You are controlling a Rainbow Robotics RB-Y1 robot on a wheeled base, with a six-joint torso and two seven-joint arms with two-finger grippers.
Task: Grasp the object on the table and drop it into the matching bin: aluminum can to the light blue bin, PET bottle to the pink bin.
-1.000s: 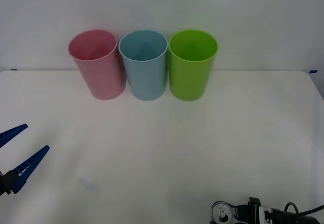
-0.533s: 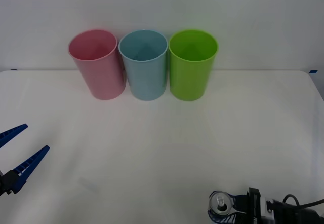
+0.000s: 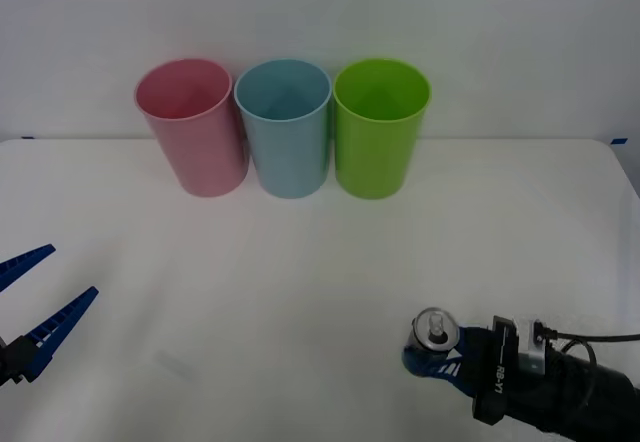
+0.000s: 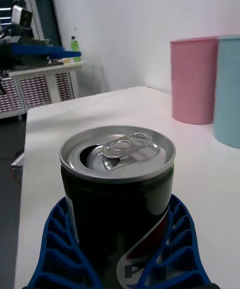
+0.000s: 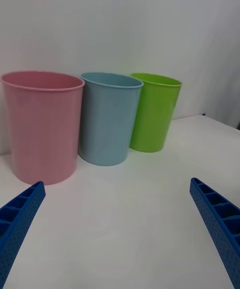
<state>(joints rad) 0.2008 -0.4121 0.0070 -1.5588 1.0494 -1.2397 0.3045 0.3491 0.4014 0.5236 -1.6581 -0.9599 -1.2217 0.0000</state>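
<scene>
Right gripper [image 3: 432,357] clasping aluminum can [image 3: 434,328], bins close together

Three tapered bins stand in a row at the far side of the white table [image 5: 125,219], close against a plain wall: pink bin [image 5: 42,124] leftmost, light blue bin [image 5: 109,116] in the middle, lime green bin [image 5: 152,111] on the right. Pink and blue nearly touch; blue overlaps green. All upright, open tops. Left gripper [image 5: 120,241] near, blue ribbed fingers [image 5: 20,219] spread wide apart, nothing between them.
</scene>
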